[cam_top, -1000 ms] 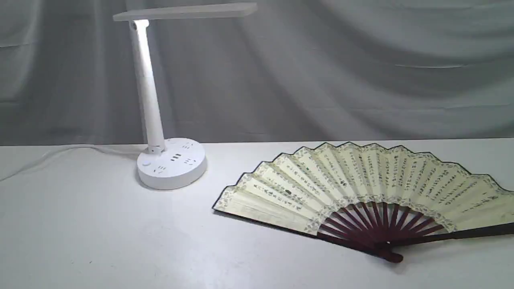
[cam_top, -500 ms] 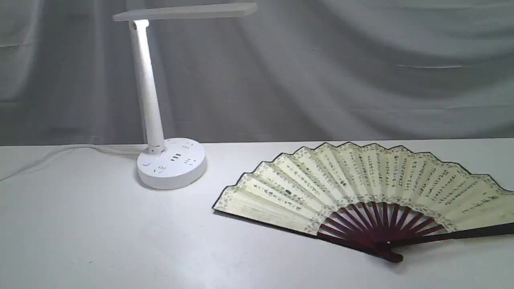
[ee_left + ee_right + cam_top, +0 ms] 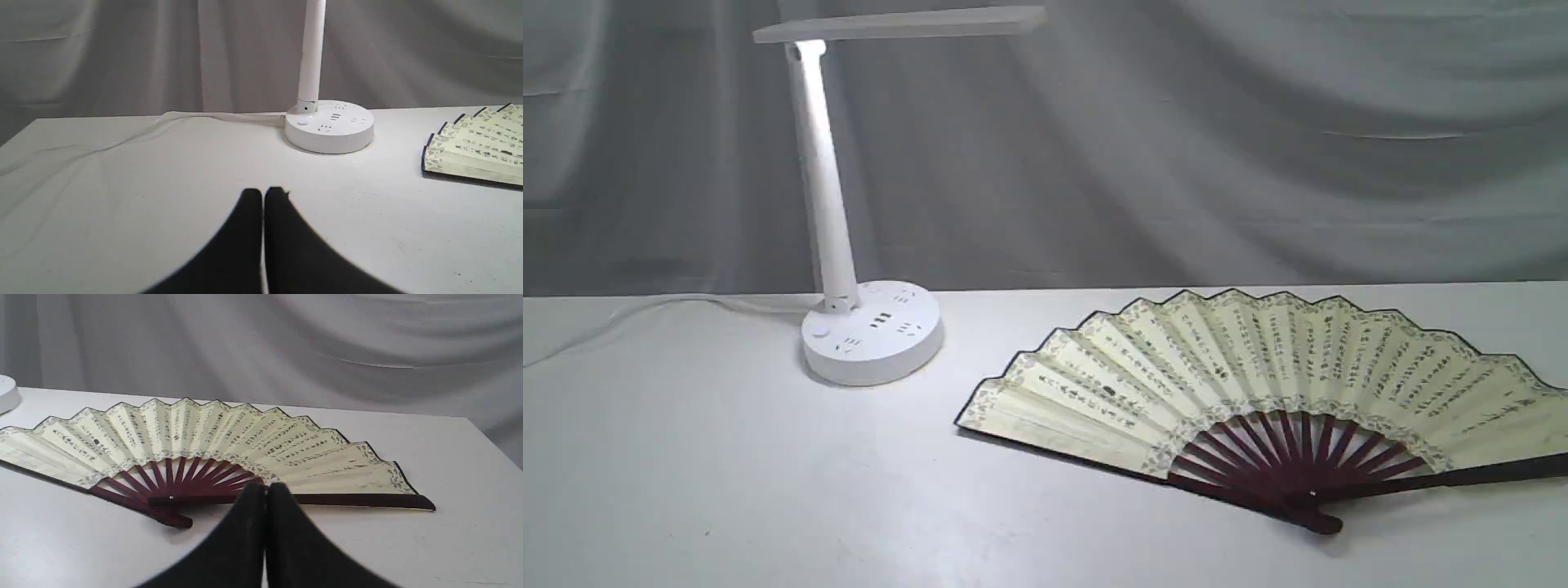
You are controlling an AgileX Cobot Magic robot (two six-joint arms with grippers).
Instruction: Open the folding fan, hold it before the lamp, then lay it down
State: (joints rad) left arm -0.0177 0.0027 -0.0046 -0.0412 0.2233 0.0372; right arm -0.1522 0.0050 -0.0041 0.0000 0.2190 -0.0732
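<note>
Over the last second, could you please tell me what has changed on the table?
Nothing visibly changed. The folding fan lies spread open on the table in the same spot, and the lamp stands where it was, beside the fan and apart from it.

1. Soft, even light, rather dim; grey backdrop [image 3: 1258, 147] folds in shade
2. Lamp [image 3: 821, 188] stem glares white just under its head
3. Fan [image 3: 1258, 359] throws a thin dark shadow on the table [image 3: 686, 457]
4. Left gripper [image 3: 263, 190], right gripper [image 3: 266, 485] blurred, close to the lens
</note>
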